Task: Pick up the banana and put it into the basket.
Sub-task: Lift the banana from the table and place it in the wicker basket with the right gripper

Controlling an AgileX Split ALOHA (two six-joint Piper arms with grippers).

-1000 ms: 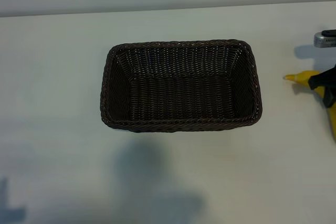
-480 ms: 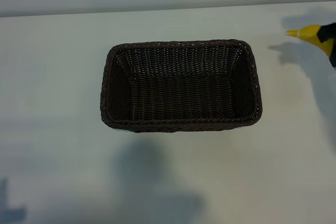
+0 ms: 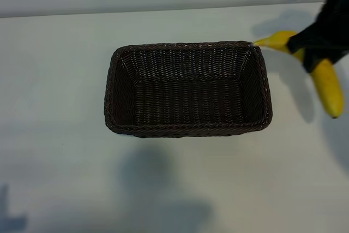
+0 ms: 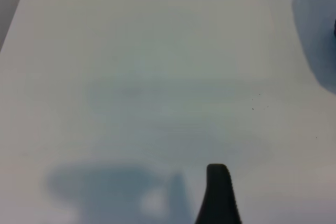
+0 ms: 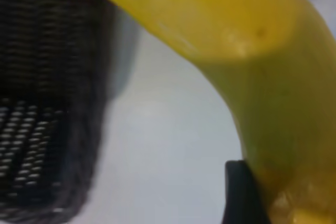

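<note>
The dark brown wicker basket (image 3: 188,130) stands empty in the middle of the table. My right gripper (image 3: 313,46) hangs just past the basket's far right corner, shut on the banana (image 3: 328,89) around its middle. The yellow banana hangs in the air, one pointed end reaching over the basket's corner. In the right wrist view the banana (image 5: 252,45) fills the frame beside a dark finger (image 5: 239,195), with the basket (image 5: 47,77) close by. The left wrist view shows only one finger (image 4: 218,195) over bare table, with nothing held.
White tabletop (image 3: 60,69) surrounds the basket on all sides. Arm shadows (image 3: 158,189) fall on the near part of the table. The left arm is outside the exterior view.
My right gripper has carried the banana from the right edge of the exterior view leftward, up to the basket's far right corner. The basket has not moved.
</note>
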